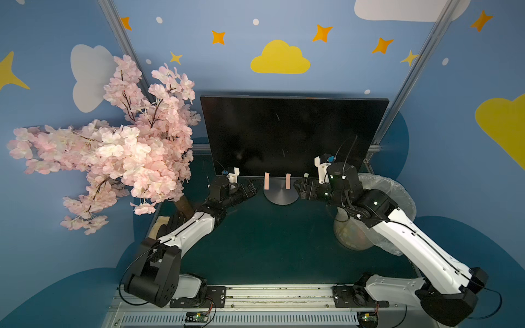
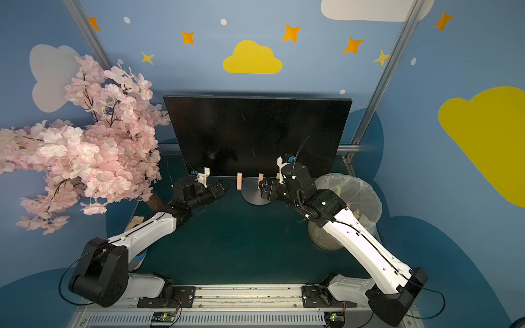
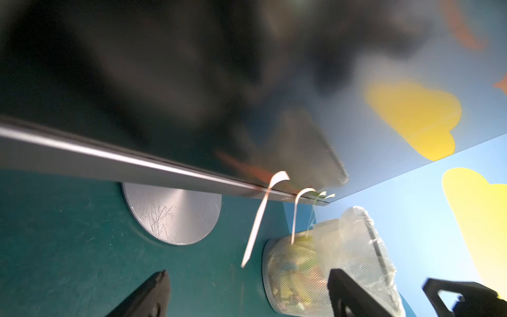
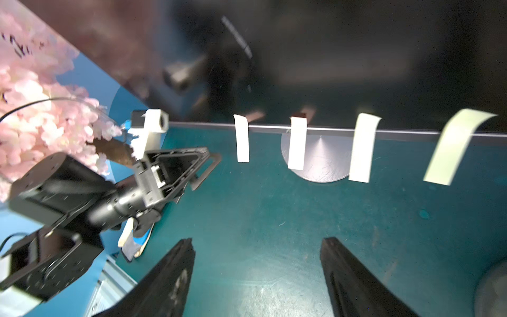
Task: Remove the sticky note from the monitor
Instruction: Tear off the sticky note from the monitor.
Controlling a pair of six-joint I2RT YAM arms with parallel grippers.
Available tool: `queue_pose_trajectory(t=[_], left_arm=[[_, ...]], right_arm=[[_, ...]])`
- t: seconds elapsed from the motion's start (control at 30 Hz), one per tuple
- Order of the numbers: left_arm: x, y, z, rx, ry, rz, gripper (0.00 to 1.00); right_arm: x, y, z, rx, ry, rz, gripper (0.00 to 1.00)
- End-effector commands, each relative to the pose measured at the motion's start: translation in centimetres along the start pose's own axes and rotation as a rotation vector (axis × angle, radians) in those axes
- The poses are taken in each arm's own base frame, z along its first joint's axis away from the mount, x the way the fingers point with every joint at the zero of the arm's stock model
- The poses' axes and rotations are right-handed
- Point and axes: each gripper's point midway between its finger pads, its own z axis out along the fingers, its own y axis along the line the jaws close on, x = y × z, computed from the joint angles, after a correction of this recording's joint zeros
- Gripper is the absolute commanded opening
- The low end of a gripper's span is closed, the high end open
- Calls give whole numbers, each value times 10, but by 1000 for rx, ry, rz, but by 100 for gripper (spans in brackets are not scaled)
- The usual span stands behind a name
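Four sticky notes (image 4: 297,142) hang off the bottom edge of one monitor (image 1: 284,133); my left gripper (image 3: 247,296) and right gripper (image 4: 260,280) both gape wide, empty.

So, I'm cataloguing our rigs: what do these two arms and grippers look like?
The left arm and right arm share white shell links between black joint housings, with thin black cables looping alongside. Each wrist carries a white camera mount with a blue connector. The left gripper and right gripper are black, with tapered fingers. Green lights dot the right arm.

Left hand (image 3: 248,274), right hand (image 4: 258,245) apparently open.
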Motion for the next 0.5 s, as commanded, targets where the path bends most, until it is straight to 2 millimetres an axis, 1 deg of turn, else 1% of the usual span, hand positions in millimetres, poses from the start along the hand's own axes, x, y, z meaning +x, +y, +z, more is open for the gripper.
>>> queue_pose_trajectory(t=[0.0,0.17,0.33,0.47], left_arm=[[-5,-9,8,98,-20,-52,86],[3,-4,21,128,2,-97,76],[9,-6,26,129,10,-81,71],[12,-6,28,131,15,-78,67]], right_arm=[[3,16,8,-52,-13,-57,78],[14,24,20,-62,6,-81,78],[22,25,27,-60,24,-89,78],[25,25,31,-55,33,-92,78]])
